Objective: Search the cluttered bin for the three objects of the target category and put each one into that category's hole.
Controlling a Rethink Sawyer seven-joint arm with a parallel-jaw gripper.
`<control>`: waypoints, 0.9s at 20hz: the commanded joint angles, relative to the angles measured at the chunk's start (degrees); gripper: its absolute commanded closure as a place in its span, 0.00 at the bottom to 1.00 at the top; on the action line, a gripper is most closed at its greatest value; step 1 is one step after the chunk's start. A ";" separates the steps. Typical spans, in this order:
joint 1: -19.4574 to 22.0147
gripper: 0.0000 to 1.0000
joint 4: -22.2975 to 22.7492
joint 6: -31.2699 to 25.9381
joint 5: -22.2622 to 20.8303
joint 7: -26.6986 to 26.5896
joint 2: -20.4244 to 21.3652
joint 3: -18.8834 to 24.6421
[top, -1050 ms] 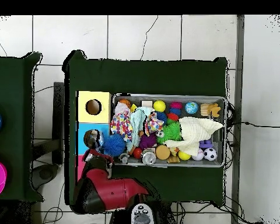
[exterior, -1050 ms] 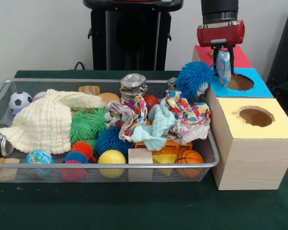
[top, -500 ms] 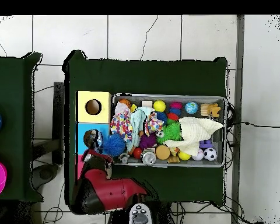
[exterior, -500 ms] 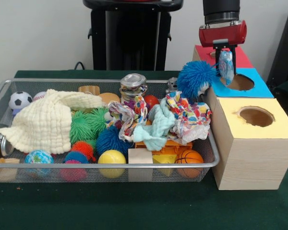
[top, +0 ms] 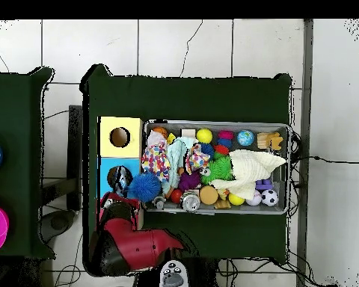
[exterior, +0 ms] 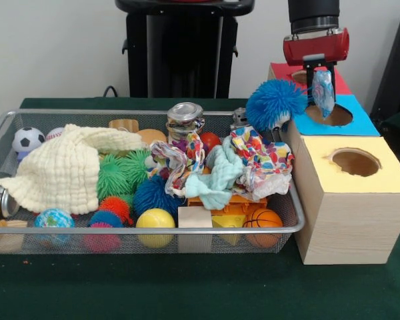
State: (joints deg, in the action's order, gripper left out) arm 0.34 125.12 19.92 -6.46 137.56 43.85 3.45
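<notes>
On the left of the front view, a wire bin (exterior: 7, 127) sits on a dark green table (exterior: 147, 287), and it is full of toys. A small soccer ball (exterior: 28, 139) rests in the far left corner. Beside it, a cream cloth (exterior: 63, 170) is draped over other things. In front of the cloth, by the near wall, lie a little globe ball (exterior: 53, 219) and a yellow ball (exterior: 155, 221). Green and blue spiky balls are piled in the middle. A jar with a metal lid (exterior: 185, 120) stands near the far wall. Further right is a cloth with bright spots (exterior: 263, 163), and a small basketball (exterior: 263, 219) lies under it. A big blue fuzzy ball (exterior: 274, 105) sits on the bin's right end.

Just right of the bin stands a wooden box with a yellow top (exterior: 357, 167), a blue top (exterior: 333, 117) and a red top (exterior: 287, 72), each with a round hole. The gripper (exterior: 322, 83) hangs over the blue hole. It pinches a small shiny blue thing (exterior: 323, 92), maybe crinkly plastic; it is hard to tell. The thing dangles just above the hole.
</notes>
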 commanded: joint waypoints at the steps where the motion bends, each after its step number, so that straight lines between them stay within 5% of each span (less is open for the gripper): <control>1: -0.29 1.00 -3.82 -0.87 1.17 9.13 -4.78 8.29; 18: -0.81 1.00 -3.98 0.74 1.77 9.55 -6.14 8.21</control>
State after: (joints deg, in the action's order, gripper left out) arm 0.39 123.84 21.65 -6.42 137.56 41.31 4.62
